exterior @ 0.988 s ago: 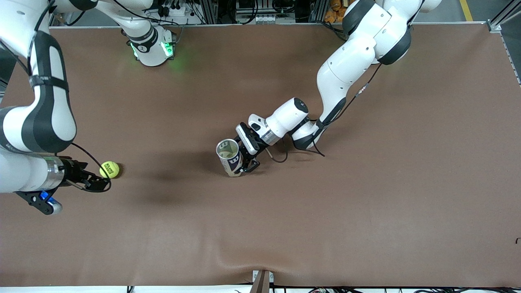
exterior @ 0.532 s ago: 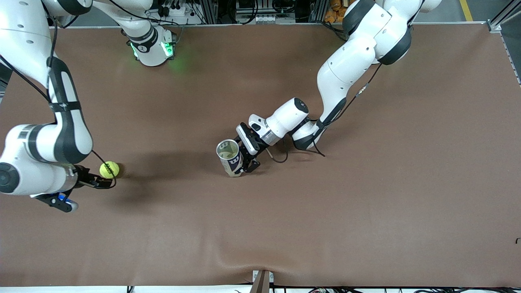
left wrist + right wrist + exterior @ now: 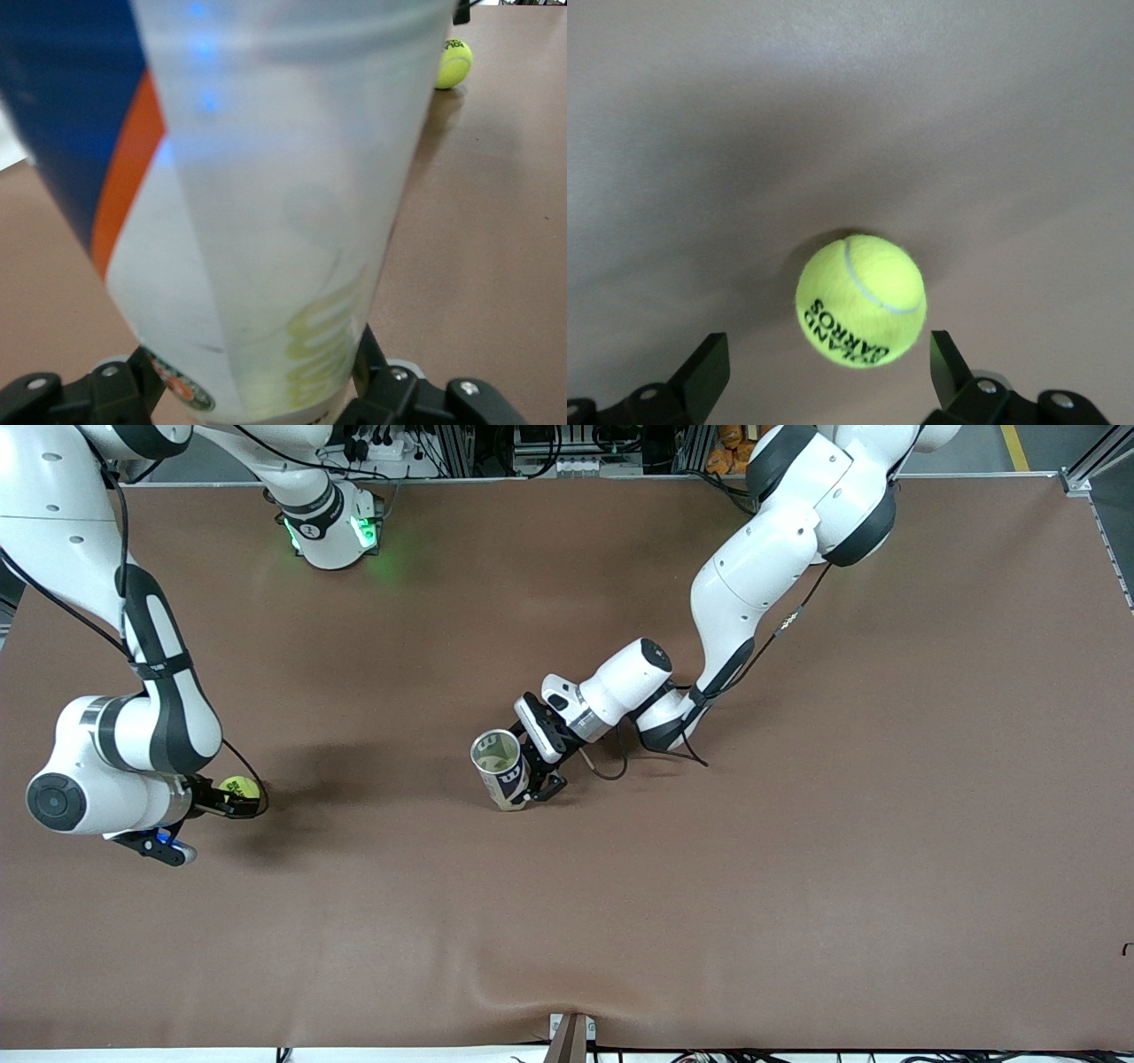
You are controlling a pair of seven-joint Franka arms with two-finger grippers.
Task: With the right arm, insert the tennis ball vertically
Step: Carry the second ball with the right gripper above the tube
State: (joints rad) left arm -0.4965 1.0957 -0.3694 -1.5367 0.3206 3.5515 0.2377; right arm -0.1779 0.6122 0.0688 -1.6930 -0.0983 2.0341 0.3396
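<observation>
A yellow-green tennis ball (image 3: pixel 237 785) (image 3: pixel 861 299) with black lettering rests on the brown table toward the right arm's end. My right gripper (image 3: pixel 243 802) (image 3: pixel 826 367) hovers low over it, open, with one black finger on each side of the ball and a gap to both. Near the table's middle stands an upright clear ball can (image 3: pixel 499 755) (image 3: pixel 266 177) with a blue and orange label, its open mouth facing up. My left gripper (image 3: pixel 533 772) (image 3: pixel 255 390) is shut on the can's lower part. The ball (image 3: pixel 454 64) also shows small in the left wrist view.
The brown mat (image 3: pixel 709 886) covers the whole table, with a slight ridge at its edge nearest the front camera. The right arm's base (image 3: pixel 332 527) glows green at the table's back edge. A black cable (image 3: pixel 611 766) loops on the mat by the left wrist.
The right arm has swung its elbow in and turned its wrist downward, bringing its open fingers from beside the ball to either side of it. The left arm and can are still.
</observation>
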